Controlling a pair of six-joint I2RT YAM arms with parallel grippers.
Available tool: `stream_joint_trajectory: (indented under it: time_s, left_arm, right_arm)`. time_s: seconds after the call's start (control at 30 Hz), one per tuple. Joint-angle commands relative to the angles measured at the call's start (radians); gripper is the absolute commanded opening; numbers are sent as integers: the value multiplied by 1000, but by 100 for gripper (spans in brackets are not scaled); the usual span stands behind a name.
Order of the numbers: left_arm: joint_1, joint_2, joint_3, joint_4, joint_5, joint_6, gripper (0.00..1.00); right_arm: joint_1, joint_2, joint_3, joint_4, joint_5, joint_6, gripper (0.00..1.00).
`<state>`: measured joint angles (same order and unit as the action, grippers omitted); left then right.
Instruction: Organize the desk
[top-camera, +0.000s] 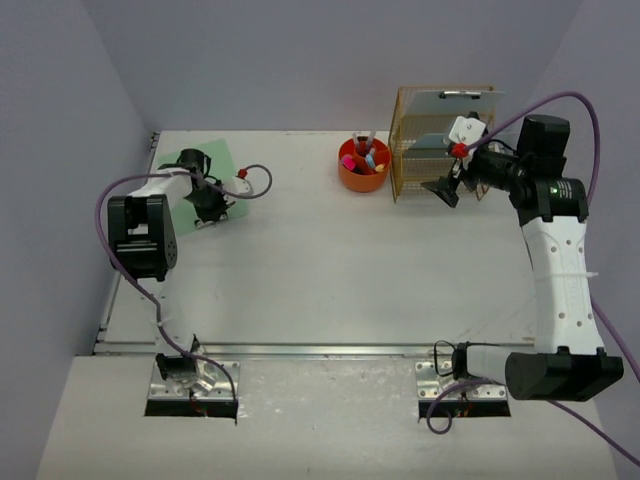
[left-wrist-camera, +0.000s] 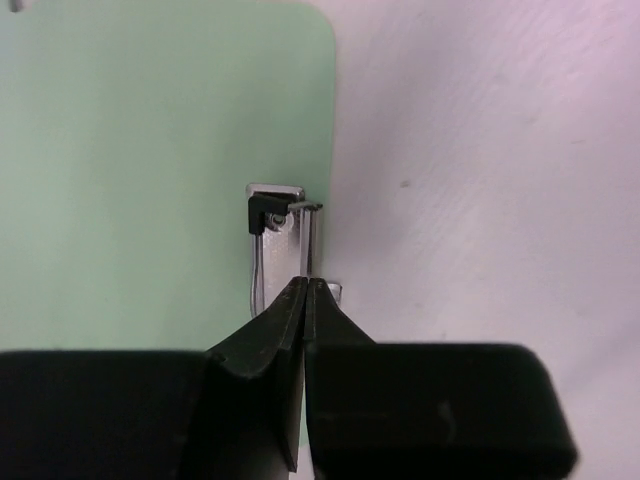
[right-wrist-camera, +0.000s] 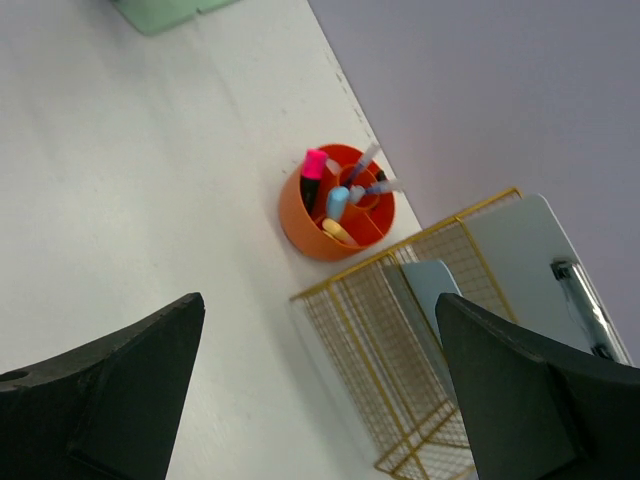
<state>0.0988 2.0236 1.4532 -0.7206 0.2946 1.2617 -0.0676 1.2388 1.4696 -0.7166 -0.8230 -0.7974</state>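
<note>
A pale green clipboard (top-camera: 222, 158) (left-wrist-camera: 150, 150) lies flat at the back left of the white desk (top-camera: 330, 280). Its metal clip (left-wrist-camera: 280, 225) sits on the board's right edge in the left wrist view. My left gripper (top-camera: 212, 208) (left-wrist-camera: 305, 284) is down on that clip, jaws pressed together with the clip's thin metal strip running into the tips. My right gripper (top-camera: 446, 190) (right-wrist-camera: 320, 300) hangs wide open in the air in front of the gold wire rack (top-camera: 430, 150) (right-wrist-camera: 400, 370), holding nothing.
An orange pen cup (top-camera: 362, 172) (right-wrist-camera: 320, 235) with markers stands left of the rack. A grey clipboard (top-camera: 455, 100) (right-wrist-camera: 530, 250) and a blue one (right-wrist-camera: 430, 290) stand upright in the rack. Lavender walls close in the sides and back.
</note>
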Motion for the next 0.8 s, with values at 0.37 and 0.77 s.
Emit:
stream_joint_trajectory:
  time_s: [0.37,0.77]
  left_arm:
    - [-78,-363,-14,18,188,-426,3]
    - [-66,-22,198,-130,-131,-222,30]
  right_arm:
    - [136,41,67,138,36,427,99]
    - [139,4,8,94,47,350,99]
